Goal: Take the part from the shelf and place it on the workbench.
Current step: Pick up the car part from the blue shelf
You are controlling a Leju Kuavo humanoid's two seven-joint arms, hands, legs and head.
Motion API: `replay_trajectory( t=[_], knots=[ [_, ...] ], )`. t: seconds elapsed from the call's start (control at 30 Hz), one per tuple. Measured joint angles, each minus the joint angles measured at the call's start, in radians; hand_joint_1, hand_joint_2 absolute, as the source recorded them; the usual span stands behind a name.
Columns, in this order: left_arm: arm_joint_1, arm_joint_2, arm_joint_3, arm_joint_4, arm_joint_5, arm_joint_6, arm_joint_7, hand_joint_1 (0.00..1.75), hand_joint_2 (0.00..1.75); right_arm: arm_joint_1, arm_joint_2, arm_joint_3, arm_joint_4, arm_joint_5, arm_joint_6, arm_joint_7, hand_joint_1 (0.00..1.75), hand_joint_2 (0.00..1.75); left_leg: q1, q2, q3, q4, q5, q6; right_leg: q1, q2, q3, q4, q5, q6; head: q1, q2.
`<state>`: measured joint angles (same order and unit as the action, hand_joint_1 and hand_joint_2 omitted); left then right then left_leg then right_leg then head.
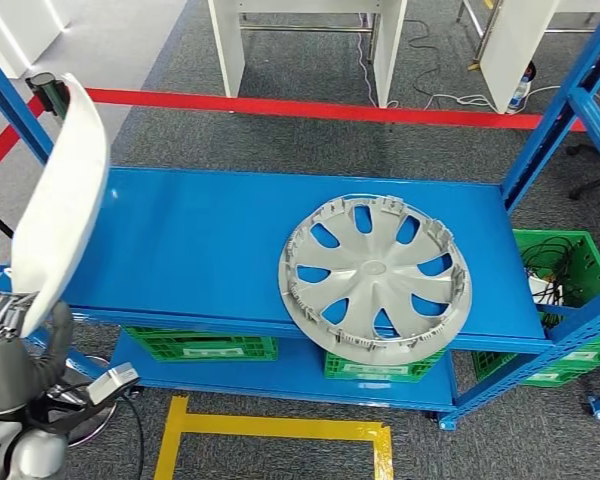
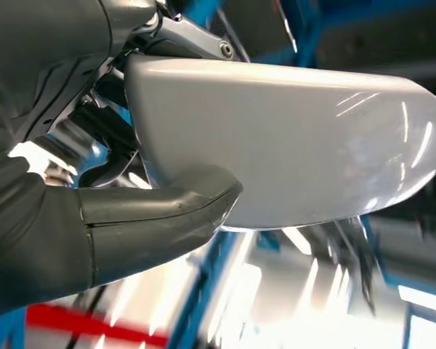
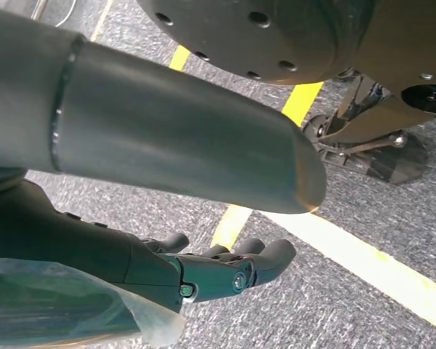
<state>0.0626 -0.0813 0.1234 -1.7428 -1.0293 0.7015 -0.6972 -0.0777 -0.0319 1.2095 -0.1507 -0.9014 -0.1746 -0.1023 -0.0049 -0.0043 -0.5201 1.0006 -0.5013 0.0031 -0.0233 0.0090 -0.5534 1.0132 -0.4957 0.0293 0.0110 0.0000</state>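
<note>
Head view: left hand (image 1: 10, 350) grips one white part (image 1: 59, 205), raised clear of the shelf (image 1: 199, 250). Right hand (image 3: 205, 273) hangs over the floor, fingers apart, holding nothing. One hubcap (image 1: 374, 277) lies on the shelf; three green crates (image 1: 199, 346) sit below.

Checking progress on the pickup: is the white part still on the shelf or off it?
Off it. The left hand holds the white part up in the air, above the blue shelf.
</note>
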Motion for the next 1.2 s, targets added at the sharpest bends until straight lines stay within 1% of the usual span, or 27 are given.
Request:
replay_trajectory(
  t=[0.07,0.2,0.4,0.6,0.73,0.87,1.1,1.2],
  knots=[
    [0.013,-0.019,0.008,-0.063,-0.006,0.000,-0.001,1.75,1.75,0.000,0.001,-0.004,0.000,-0.005,0.000,-0.004,0.00,0.00,0.000,0.000,0.000,0.000,0.000,0.000,0.000,-0.001,0.000,0.000,0.000,0.000,0.000,0.000],
    [0.035,-0.042,0.009,-0.144,-0.013,0.000,-0.002,1.75,1.75,0.001,0.002,-0.010,0.000,-0.014,-0.001,-0.008,0.00,0.00,0.000,0.000,0.000,0.000,0.000,0.000,0.000,-0.001,0.001,0.000,0.000,0.000,0.000,0.000],
    [0.059,-0.068,0.009,-0.183,-0.019,-0.001,-0.002,1.75,1.75,0.001,0.006,-0.016,0.000,-0.018,-0.002,-0.008,0.00,0.00,0.000,0.000,0.000,0.000,0.000,0.000,0.000,-0.001,0.001,0.000,0.000,0.001,0.000,0.000],
    [0.065,-0.080,0.009,-0.192,-0.009,-0.001,-0.002,1.75,1.75,0.001,0.008,-0.017,0.000,-0.019,-0.002,-0.008,0.00,0.00,0.000,0.000,0.000,0.000,0.000,0.000,0.000,-0.001,0.001,0.000,0.000,0.001,0.000,0.000],
    [0.069,-0.087,0.008,-0.183,0.051,-0.002,0.001,1.75,1.75,0.000,0.011,-0.019,0.000,-0.025,-0.002,-0.012,0.00,0.00,0.000,0.000,0.000,0.000,0.000,0.000,0.000,-0.001,0.000,0.000,0.000,0.001,0.000,0.000],
    [0.077,-0.085,-0.004,-0.163,0.105,-0.002,0.024,1.75,1.75,0.000,0.013,-0.023,0.000,-0.032,-0.003,-0.014,0.00,0.00,0.000,0.000,0.000,0.000,0.000,0.000,0.000,-0.001,0.000,0.000,0.000,0.001,0.000,0.000],
    [0.080,-0.083,-0.015,-0.142,0.113,-0.002,0.034,1.75,1.75,-0.001,0.015,-0.027,0.000,-0.032,-0.003,-0.015,0.00,0.00,0.000,0.000,0.000,0.000,0.000,0.000,0.000,-0.001,0.000,0.000,0.000,0.001,0.000,0.000],
    [0.085,-0.072,-0.029,-0.137,0.140,-0.002,0.065,1.75,1.75,-0.001,0.016,-0.027,0.000,-0.033,-0.004,-0.015,0.00,0.00,0.000,0.000,0.000,0.000,0.000,0.000,0.000,-0.001,0.000,0.000,0.000,0.001,0.000,0.000]
  ],
)
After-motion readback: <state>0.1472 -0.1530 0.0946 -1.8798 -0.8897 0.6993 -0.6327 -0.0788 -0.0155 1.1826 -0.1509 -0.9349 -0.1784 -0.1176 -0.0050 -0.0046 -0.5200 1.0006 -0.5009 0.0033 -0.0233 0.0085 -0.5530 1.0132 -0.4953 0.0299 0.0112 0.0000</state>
